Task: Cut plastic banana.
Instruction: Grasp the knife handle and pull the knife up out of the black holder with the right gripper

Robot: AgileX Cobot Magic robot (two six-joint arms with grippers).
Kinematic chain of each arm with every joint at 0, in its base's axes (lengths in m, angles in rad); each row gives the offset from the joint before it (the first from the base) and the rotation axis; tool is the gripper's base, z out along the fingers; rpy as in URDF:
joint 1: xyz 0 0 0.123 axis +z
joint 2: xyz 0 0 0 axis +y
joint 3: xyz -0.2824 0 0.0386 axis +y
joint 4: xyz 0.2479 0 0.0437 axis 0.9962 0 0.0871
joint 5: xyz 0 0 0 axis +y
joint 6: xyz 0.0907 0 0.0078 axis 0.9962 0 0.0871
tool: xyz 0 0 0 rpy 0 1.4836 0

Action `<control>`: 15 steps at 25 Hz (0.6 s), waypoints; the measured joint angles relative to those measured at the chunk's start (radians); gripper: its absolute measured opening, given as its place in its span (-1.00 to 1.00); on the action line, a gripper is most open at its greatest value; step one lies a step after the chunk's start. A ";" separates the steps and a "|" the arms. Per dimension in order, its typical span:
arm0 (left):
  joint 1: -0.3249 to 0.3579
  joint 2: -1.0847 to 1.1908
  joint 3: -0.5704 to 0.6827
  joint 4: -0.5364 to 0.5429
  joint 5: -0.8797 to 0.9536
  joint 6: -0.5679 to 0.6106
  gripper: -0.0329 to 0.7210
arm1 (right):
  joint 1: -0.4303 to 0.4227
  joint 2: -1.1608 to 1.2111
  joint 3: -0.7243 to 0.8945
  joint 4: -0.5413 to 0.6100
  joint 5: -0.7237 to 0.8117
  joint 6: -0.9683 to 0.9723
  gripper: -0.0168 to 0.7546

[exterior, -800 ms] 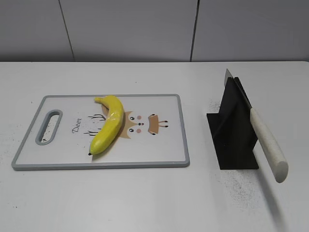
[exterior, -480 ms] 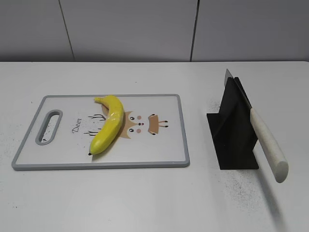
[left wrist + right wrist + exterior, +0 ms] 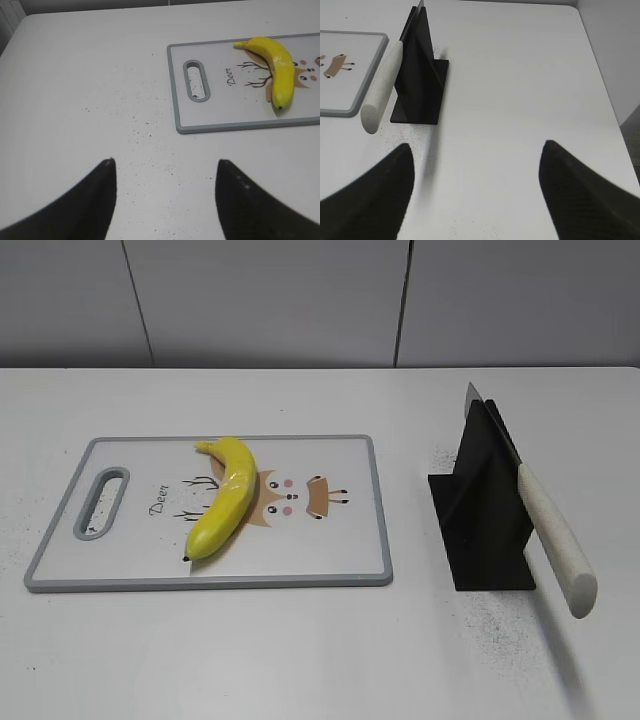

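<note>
Both your pincers are spread wide and holding nothing. From your left gripper (image 3: 165, 200), the plastic banana (image 3: 278, 67) lies well ahead and off to the right, flat on the cutting board (image 3: 200, 122) so it'll stay put for slicing. From your right gripper (image 3: 475, 195), the knife (image 3: 381, 95) is ahead to the left, parked in the black stand (image 3: 422, 70) with its pale handle jutting out toward you, probably so it's easy to grab first.
</note>
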 joint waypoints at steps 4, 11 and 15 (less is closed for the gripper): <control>0.000 0.000 0.000 0.000 0.000 0.000 0.64 | 0.000 0.000 0.000 0.000 0.000 0.000 0.57; 0.000 0.000 0.000 0.000 0.000 0.000 0.61 | 0.000 0.000 0.000 0.000 0.000 0.000 0.57; 0.000 0.000 0.000 0.000 0.000 0.000 0.61 | 0.000 0.000 0.000 0.000 0.000 0.000 0.57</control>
